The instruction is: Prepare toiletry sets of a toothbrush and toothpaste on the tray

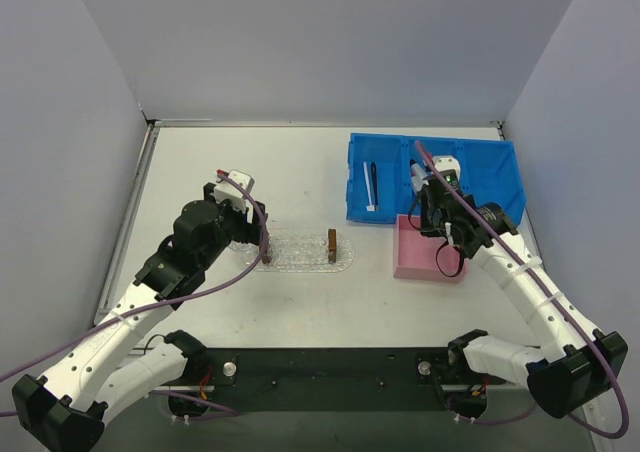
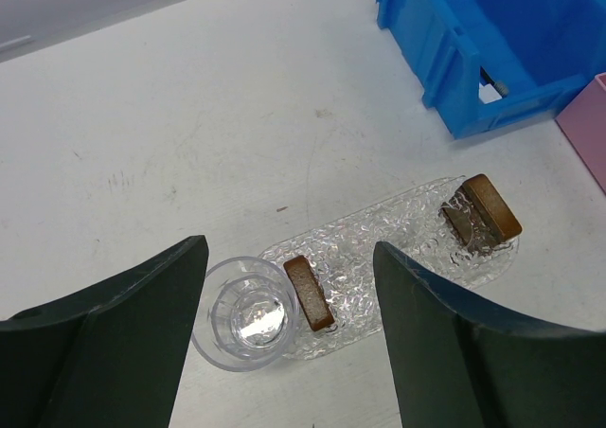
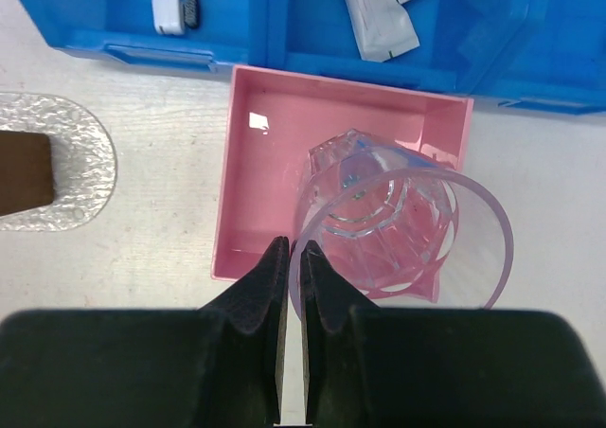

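one cup (image 3: 407, 229) in closed right gripper (image 3: 293, 252)

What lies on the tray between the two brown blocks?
Nothing. The tray is bare between the nearer block and the farther block; the left wrist view shows it.

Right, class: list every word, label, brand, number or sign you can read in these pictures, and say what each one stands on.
None can be read in any view.
The toothpaste tubes: silvery-white faces, no print that can be made out.
The blue bin, pink box, clear cup, tray, brown blocks: no labels or marks showing.
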`<state>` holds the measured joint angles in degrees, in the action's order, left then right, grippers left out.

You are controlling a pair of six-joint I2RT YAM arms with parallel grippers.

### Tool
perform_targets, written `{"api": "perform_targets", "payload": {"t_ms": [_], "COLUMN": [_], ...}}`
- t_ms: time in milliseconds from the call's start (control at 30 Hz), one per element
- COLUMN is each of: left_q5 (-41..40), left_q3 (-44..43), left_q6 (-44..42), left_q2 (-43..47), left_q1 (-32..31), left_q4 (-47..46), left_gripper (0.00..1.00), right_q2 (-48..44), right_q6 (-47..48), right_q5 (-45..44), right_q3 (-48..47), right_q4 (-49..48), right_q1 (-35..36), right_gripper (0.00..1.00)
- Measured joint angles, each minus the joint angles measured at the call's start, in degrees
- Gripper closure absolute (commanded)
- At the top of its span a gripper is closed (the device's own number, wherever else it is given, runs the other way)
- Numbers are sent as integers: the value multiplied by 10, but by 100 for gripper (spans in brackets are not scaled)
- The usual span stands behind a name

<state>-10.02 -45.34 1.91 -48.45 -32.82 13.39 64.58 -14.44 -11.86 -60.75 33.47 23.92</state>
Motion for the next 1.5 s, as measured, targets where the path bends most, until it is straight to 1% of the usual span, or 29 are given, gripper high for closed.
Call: {"api": "perform_targets", "payload": {"t_ms": [267, 433, 700, 867, 1067, 1500], "left_q5": [0, 1, 3, 2, 3, 2], "left_q3": [0, 0, 0, 0, 0, 0], "left_q6": [0, 0, 0, 0, 0, 0], "left_q2": [0, 0, 0, 0, 0, 0], "left_q1": [0, 0, 0, 0, 0, 0], "left_q4": [0, 0, 0, 1, 1, 1], "left_gripper": [19, 19, 19, 19, 19, 19], "right_q2": [-2, 10, 103, 157, 193, 254], "right_q6": [0, 0, 0, 2, -5, -6], "right_q5": [-2, 2, 3, 5, 29, 54], "right_q3": [-52, -84, -141, -157, -158, -146], "right_q4": [24, 39, 41, 39, 22, -32], "right_q1": [41, 89, 194, 233, 246, 245], "right_gripper": [100, 100, 100, 100, 100, 100]}}
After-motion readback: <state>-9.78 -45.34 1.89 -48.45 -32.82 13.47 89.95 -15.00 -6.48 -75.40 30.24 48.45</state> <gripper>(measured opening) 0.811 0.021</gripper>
